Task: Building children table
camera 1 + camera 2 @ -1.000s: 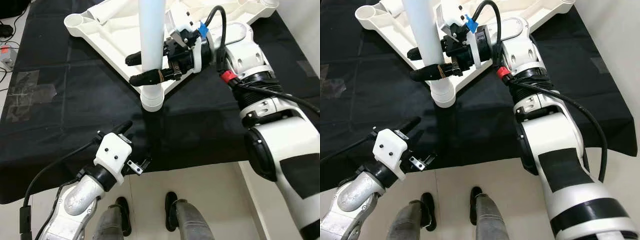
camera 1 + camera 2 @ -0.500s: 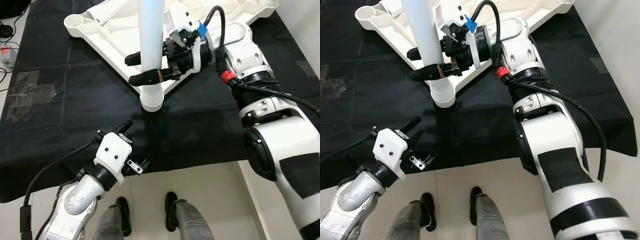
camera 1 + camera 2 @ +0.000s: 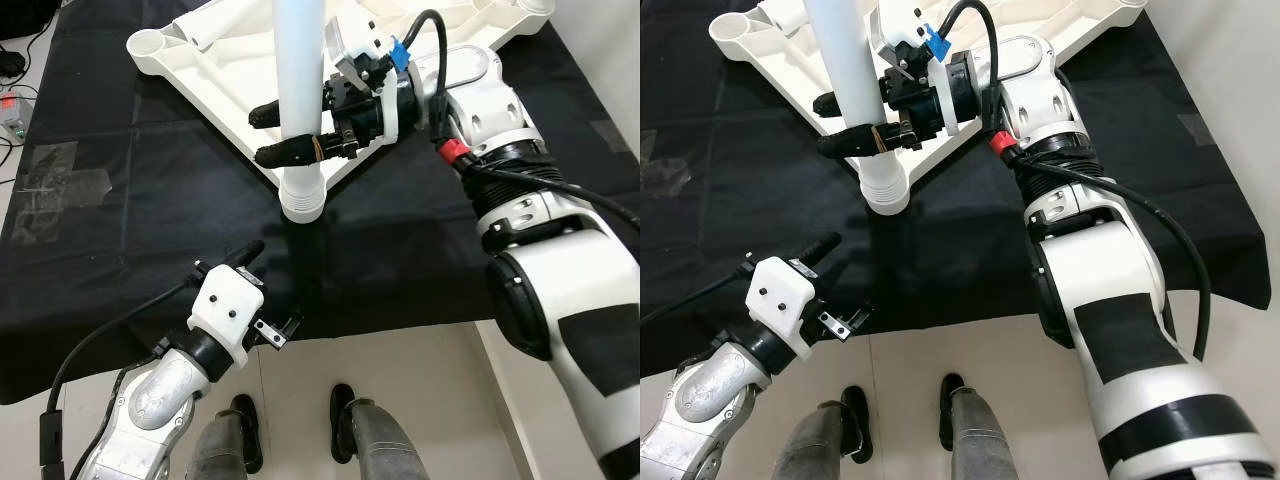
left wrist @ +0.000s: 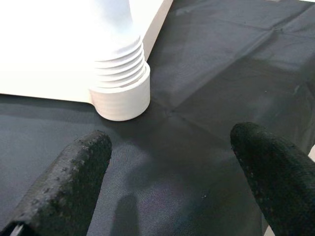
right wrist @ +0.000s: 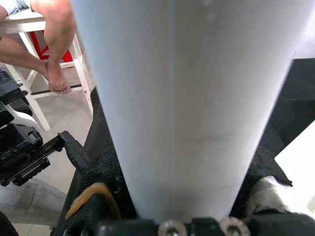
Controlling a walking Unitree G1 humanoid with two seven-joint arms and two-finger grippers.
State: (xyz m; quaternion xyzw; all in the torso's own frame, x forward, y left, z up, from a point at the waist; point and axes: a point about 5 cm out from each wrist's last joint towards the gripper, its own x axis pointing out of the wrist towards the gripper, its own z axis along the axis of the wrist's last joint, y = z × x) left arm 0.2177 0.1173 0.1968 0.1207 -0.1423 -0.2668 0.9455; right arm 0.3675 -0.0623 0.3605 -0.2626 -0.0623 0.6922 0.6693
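Note:
A white plastic tabletop [image 3: 230, 60] lies upside down on a black cloth [image 3: 140, 230]. A white table leg [image 3: 300, 90] stands upright at the tabletop's near corner, its ribbed threaded end [image 3: 302, 200] partly in the corner socket. My right gripper [image 3: 270, 135] is shut on the table leg, one finger on each side. The leg [image 5: 187, 98] is seen close up in the right wrist view. My left gripper [image 4: 167, 182] hangs open low over the cloth near the table's front edge, a short way from the threaded end [image 4: 120, 83].
The black cloth covers the work table down to its front edge [image 3: 330, 335]. My feet [image 3: 290, 430] stand on light floor tiles. A person's bare legs [image 5: 51, 54] and a white stool are beyond the table. A small device [image 3: 10, 105] lies at the far left.
The right gripper and the leg have shifted very slightly up and to the left. The left arm has not moved.

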